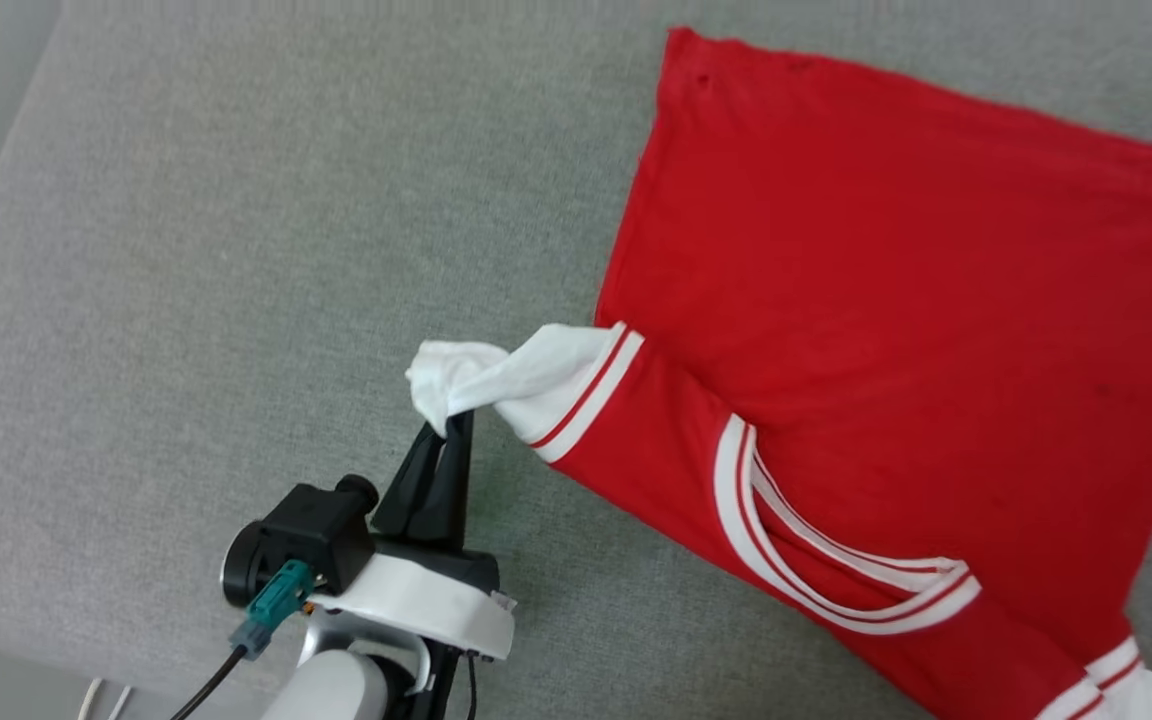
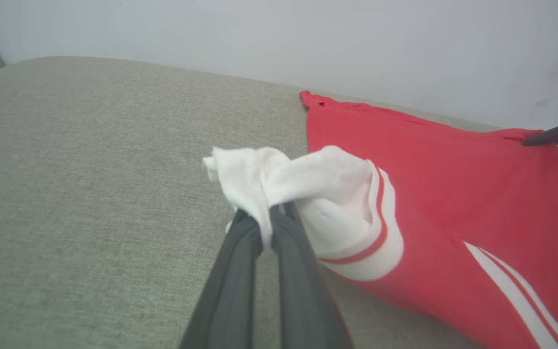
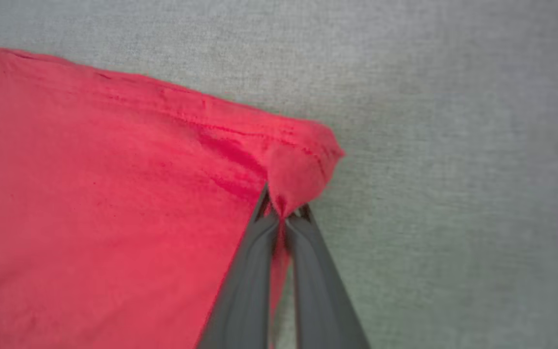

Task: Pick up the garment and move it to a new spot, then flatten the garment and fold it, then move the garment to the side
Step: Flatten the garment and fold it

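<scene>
The garment (image 1: 886,300) lies spread, red side up, on the grey bench (image 1: 236,250). The left gripper (image 1: 451,425) clamps the white sleeve (image 1: 496,375) at the garment's left edge. The right gripper (image 3: 284,215) pinches the garment's far-right hem corner (image 3: 308,165).

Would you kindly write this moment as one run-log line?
garment: spread on grey cushion | left gripper: shut on white sleeve | right gripper: shut on red hem corner

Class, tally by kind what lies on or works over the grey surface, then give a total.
Shirt: 1
Grippers: 2 (left gripper, right gripper)
Total: 3
</scene>
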You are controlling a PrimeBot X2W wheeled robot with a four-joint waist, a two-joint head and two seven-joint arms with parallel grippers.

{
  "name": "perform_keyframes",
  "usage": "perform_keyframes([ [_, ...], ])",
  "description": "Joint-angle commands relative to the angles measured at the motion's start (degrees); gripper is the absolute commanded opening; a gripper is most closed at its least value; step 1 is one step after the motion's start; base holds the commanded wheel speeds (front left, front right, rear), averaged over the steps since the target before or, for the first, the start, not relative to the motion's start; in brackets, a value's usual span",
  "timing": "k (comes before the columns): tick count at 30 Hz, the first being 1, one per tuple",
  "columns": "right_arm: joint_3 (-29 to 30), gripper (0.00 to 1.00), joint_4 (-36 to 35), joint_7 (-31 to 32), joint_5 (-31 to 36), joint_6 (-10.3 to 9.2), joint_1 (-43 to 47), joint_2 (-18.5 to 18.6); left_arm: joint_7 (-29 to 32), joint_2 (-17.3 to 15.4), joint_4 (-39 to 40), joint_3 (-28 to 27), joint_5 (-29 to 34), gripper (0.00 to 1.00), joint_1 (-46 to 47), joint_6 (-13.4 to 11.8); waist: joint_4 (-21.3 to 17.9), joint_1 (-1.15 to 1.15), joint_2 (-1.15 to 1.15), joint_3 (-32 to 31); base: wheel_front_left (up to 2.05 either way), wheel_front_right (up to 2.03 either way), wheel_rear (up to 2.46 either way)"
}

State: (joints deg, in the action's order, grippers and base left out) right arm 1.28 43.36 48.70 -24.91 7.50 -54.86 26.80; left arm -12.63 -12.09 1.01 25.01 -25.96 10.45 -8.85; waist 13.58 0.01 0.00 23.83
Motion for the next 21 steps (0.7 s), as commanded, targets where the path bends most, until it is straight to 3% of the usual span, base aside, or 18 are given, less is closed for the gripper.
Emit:
perform_keyframes([
  [1,-1.1,0.00,-2.1,-0.3,0.2,-0.02,1.1,1.4,-0.4,-0.5,-0.4,-0.7,-0.4,0.00,-0.9,-0.3,-2.0,-0.01,0.00,-3.9,0.00,0.00,0.00],
  [7,-5.1,0.00,-9.7,1.0,-1.5,-0.02,7.3,4.8,0.0,-1.5,-1.5,-2.1,-2.0,0.00,-3.8,-1.2,-5.8,-0.01,0.00,-9.9,0.00,0.00,0.00],
  [14,-5.7,0.00,-23.6,4.4,-3.7,-0.02,26.3,6.8,0.6,-3.1,-3.0,-4.2,-4.1,0.00,-8.2,-2.2,-11.9,-0.01,0.00,-17.0,0.00,0.00,0.00],
  [18,-4.3,0.00,-31.0,6.8,-3.8,-0.02,41.6,4.5,1.5,-4.0,-3.4,-4.7,-5.1,0.00,-10.5,-2.7,-14.4,-0.01,0.00,-20.1,0.00,0.00,0.00],
  [19,-3.0,0.00,-35.1,7.9,-3.6,-0.02,53.0,1.4,2.0,-4.7,-3.8,-5.3,-5.8,0.00,-12.0,-2.8,-15.8,-0.01,0.00,-21.7,0.00,0.00,0.00],
  [21,-2.1,0.00,-36.8,8.4,-3.6,-0.02,59.5,-1.7,2.2,-4.9,-3.8,-5.6,-6.2,0.00,-12.7,-3.1,-16.5,-0.01,0.00,-22.5,0.00,0.00,0.00],
])
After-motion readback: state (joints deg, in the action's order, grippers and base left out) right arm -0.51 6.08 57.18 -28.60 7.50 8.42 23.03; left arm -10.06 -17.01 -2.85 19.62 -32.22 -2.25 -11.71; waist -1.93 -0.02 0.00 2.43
